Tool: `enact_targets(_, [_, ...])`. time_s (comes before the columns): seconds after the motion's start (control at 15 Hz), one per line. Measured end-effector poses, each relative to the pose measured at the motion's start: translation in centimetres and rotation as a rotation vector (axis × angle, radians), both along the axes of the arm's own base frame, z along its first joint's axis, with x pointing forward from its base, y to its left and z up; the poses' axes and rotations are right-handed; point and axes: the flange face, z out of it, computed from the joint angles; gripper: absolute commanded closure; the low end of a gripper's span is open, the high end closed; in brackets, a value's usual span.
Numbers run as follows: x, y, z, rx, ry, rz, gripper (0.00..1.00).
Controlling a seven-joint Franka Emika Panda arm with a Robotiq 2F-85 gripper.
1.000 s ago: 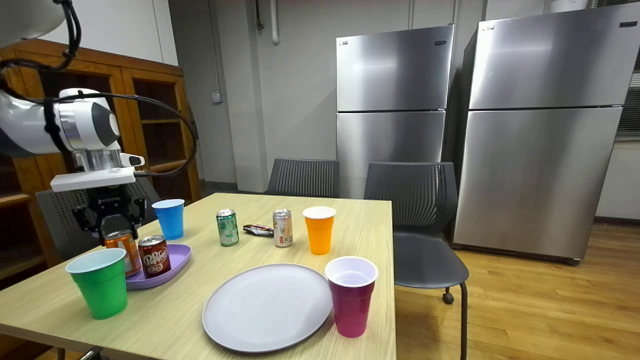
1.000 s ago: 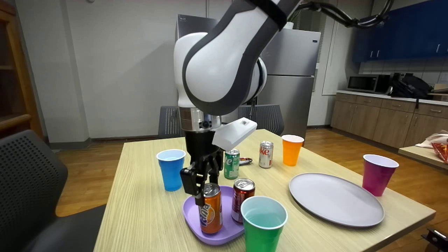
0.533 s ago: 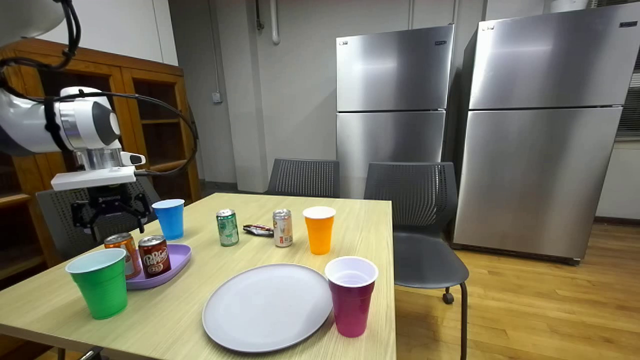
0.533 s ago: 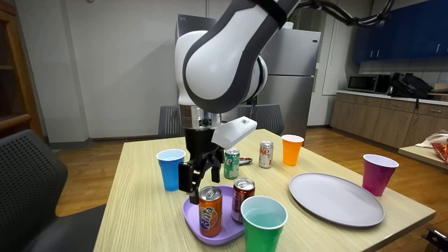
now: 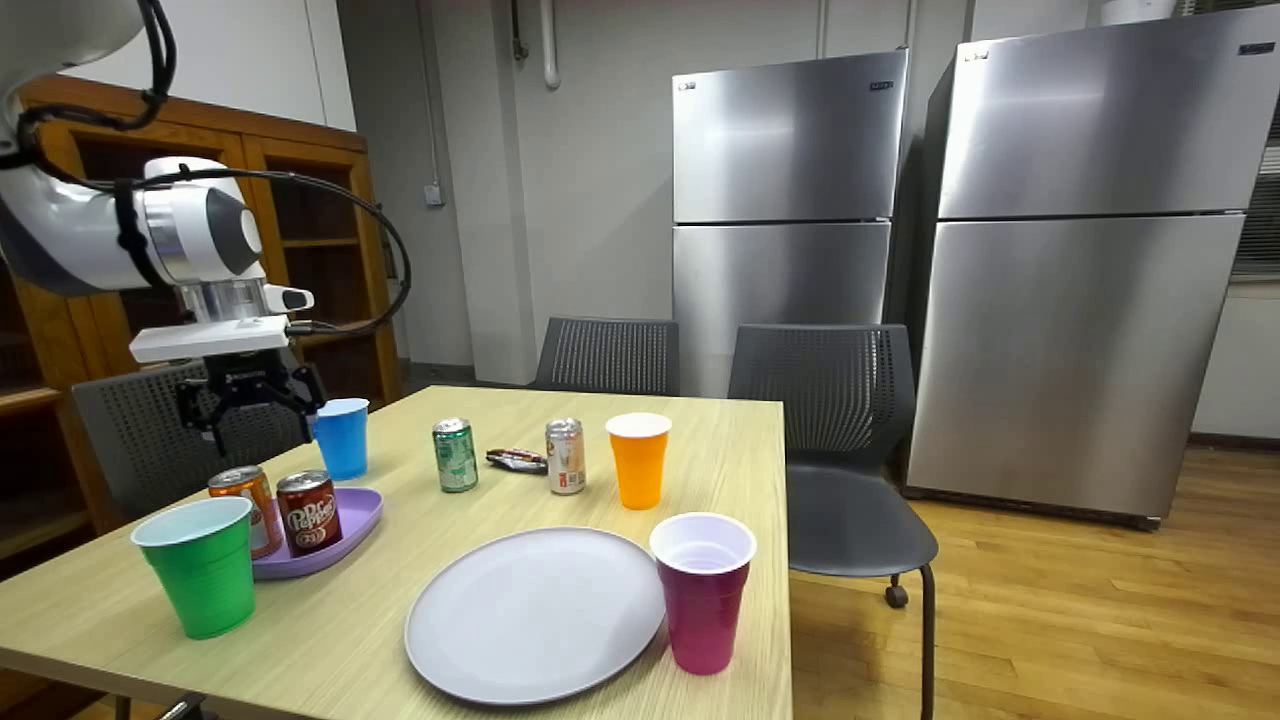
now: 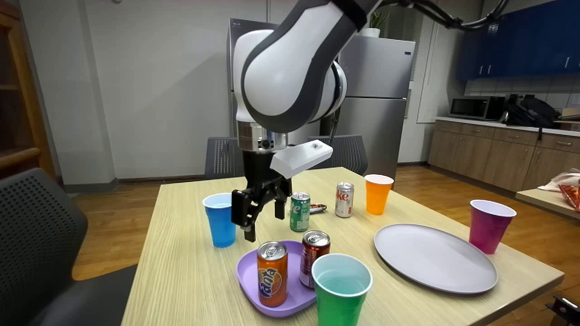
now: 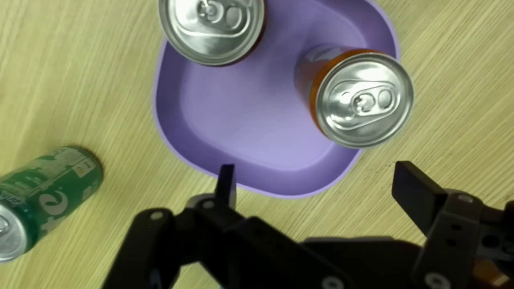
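Observation:
My gripper [image 6: 265, 224] hangs open in the air above the purple tray [image 7: 249, 132], nothing between its fingers. An orange Fanta can [image 6: 272, 276] stands upright on the tray, below the gripper and apart from it. Beside that can, a dark red Dr Pepper can [image 5: 309, 515] is also upright on the tray. From above, in the wrist view, both fingertips [image 7: 227, 176] lie over the tray's near rim and the table, with the Fanta can's lid [image 7: 365, 100] a little beyond them.
Around the tray stand a green cup [image 5: 205, 570], a blue cup [image 6: 221, 222] and a green can [image 6: 300, 213]. Further off are a silver can [image 5: 566, 457], a dark wrapper [image 5: 517, 460], an orange cup [image 5: 640, 465], a grey plate [image 5: 535, 620] and a magenta cup [image 5: 703, 600].
A second ago the jaws were down around the top of the Fanta can. They have spread wide, and the gripper has risen and moved off, leaving the can standing on the tray.

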Motion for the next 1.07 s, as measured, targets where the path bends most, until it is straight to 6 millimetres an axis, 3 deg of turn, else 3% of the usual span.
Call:
enact_targets(0.27, [2.0,-1.7,0.9,-0.003,-0.03,-0.051,0.0])
enact_targets(1.07, [2.1,-1.8,0.9,-0.003,-0.031,-0.053,0.0])
